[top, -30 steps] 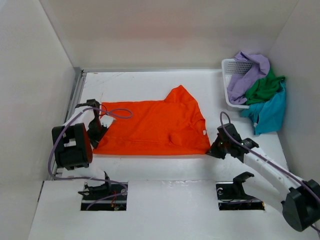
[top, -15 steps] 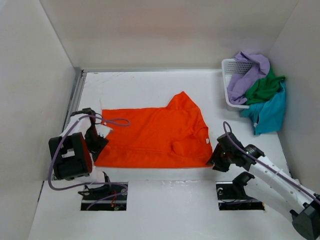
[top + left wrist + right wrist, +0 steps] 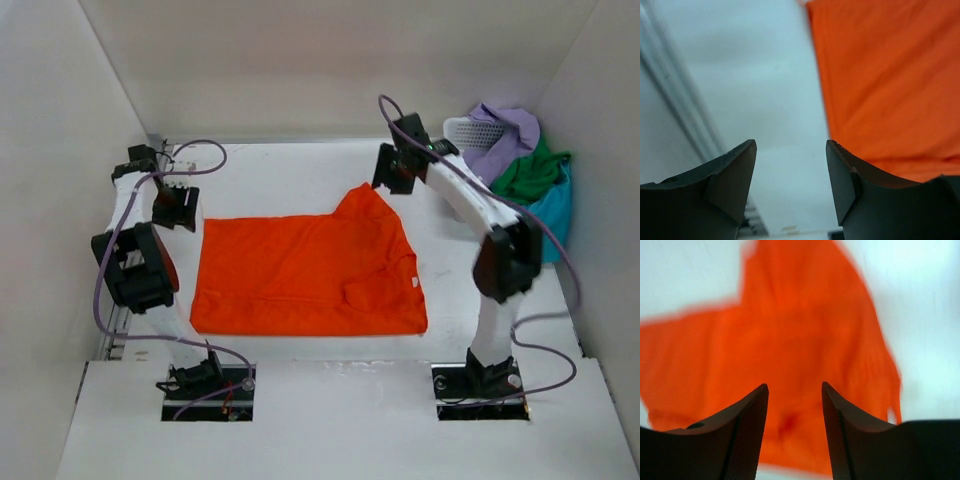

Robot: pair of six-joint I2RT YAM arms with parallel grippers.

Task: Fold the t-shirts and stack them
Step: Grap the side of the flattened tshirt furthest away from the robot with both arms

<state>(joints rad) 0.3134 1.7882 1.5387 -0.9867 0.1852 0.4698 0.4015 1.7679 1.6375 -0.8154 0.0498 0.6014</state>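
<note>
Bright, even light pours down on the white table (image 3: 300,170), no glare, and only a faint grey shadow shows along the bright orange cloth t-shirt (image 3: 300,275). The overhead view is crisp except for the blurred right arm. Both wrist views are smeared, with the shirt's edges blurred. The left hand (image 3: 790,146) looms dark and sharp up close.

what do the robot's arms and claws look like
The left arm and right arm match: white tubes linked by bulky black joints, with a thin purple cable looping loosely along each. The left claw and right claw are black, each with two wedge-shaped fingers; the right one's inner faces show a fine grid texture. No markings show.
</note>
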